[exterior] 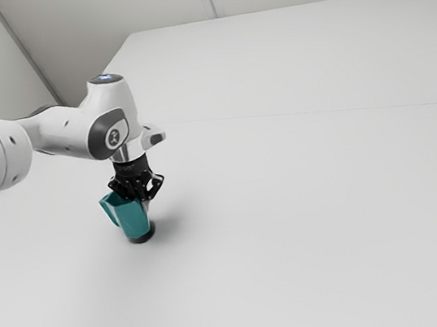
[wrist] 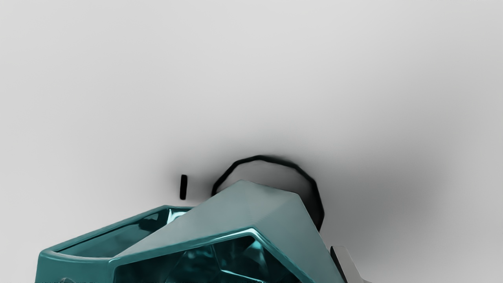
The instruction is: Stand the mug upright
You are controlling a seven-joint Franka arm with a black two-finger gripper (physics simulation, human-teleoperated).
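Note:
My gripper [exterior: 139,193] points down over the teal mug [exterior: 132,216], at its rim on the side toward the exterior view's right. The mug has its mouth up and leans somewhat, with its handle toward the exterior view's left. In the wrist view the angular mug [wrist: 247,208] shows its open mouth and handle, and a grey part of my gripper [wrist: 347,264] lies close against its outer wall. Whether my gripper holds the mug is hidden, and I cannot tell if its base touches the table.
The white table [exterior: 311,232] extends toward the exterior view's right. A dark ring outline [wrist: 289,163] and a short black mark [wrist: 183,187] show on the table by the mug's lower end. A pale panel [exterior: 293,58] stands behind.

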